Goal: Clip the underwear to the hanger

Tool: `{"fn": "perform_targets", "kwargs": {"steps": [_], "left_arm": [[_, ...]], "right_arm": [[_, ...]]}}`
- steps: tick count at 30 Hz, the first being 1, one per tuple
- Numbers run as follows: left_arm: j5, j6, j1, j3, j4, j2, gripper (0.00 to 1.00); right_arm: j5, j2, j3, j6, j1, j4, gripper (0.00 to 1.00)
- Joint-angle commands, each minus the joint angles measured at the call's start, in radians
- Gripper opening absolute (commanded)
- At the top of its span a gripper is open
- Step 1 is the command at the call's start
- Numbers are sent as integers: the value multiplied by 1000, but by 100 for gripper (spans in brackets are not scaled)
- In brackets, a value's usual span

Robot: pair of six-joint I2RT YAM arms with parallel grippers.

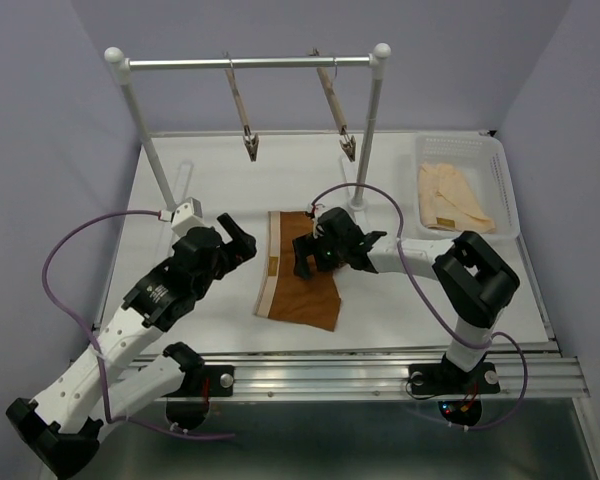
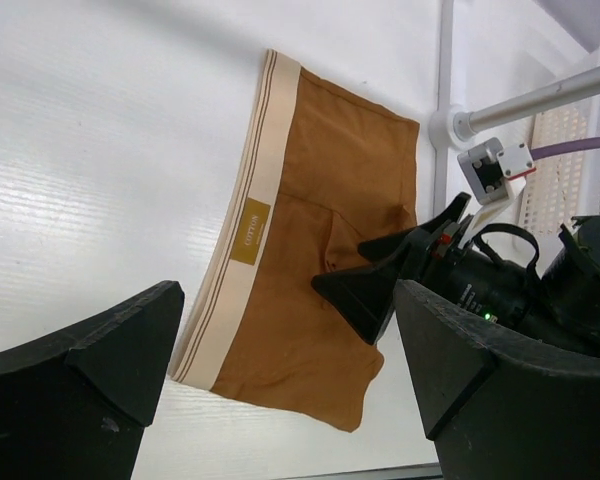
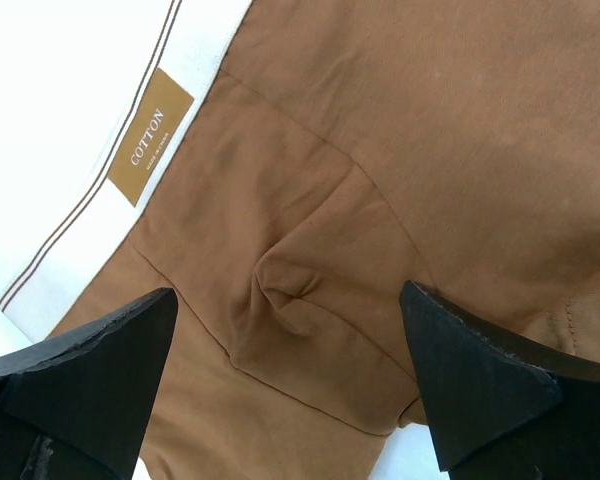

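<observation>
White table (image 1: 200, 180) against lilac-grey walls, seen from above and from both wrists. We find the underwear (image 1: 305, 297) lying flat near the middle of the table, its cream waistband (image 1: 271, 272) turned towards the left arm and bearing a small label (image 3: 150, 137) that reads COTTON. The right gripper (image 1: 304, 257) hangs over the brown cloth with its jaws spread wide and nothing between them but a low fold in the fabric; we cannot tell whether the fingertips touch the cloth. The left gripper (image 1: 242, 243) hovers high over bare table, likewise wide open and holding nothing. At the far edge a rail (image 1: 250, 62) on two white posts carries one hanger (image 1: 242, 110) and a second hanger (image 1: 334, 105), both tilted, each with a clip at its lower end, well apart from the underwear. A white basket (image 1: 507, 190) at the far right corner holds pale peach garments (image 1: 450, 195)
</observation>
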Motion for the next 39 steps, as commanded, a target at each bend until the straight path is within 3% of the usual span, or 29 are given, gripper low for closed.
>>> {"fn": "perform_targets", "kwargs": {"steps": [1,8,13,18,20,24,28,36,39], "left_arm": [[-85,27,3,104,-49,27,99],[-99,81,0,312,-112,104,99],[2,157,-5,458,-41,111,99],[175,213,-26,562,64,186,99],[183,217,-48,601,86,225,99],[156,253,-140,748,101,375,99],[109,296,-229,997,76,530,99],[-48,267,-223,1461,-75,881,99],[-12,266,-207,1521,-54,956,99]], "right_arm": [[-24,-36,4,-5,0,-44,100],[44,-177,49,44,0,-116,100],[233,-368,-9,121,-10,-188,100],[396,-461,-52,154,-33,-327,100],[430,-493,-75,170,-63,-362,100],[443,-561,-129,182,-132,-409,100],[473,-617,-176,175,-164,-440,100],[509,-740,-216,168,-175,-466,100],[532,-780,-212,168,-175,-483,100]]}}
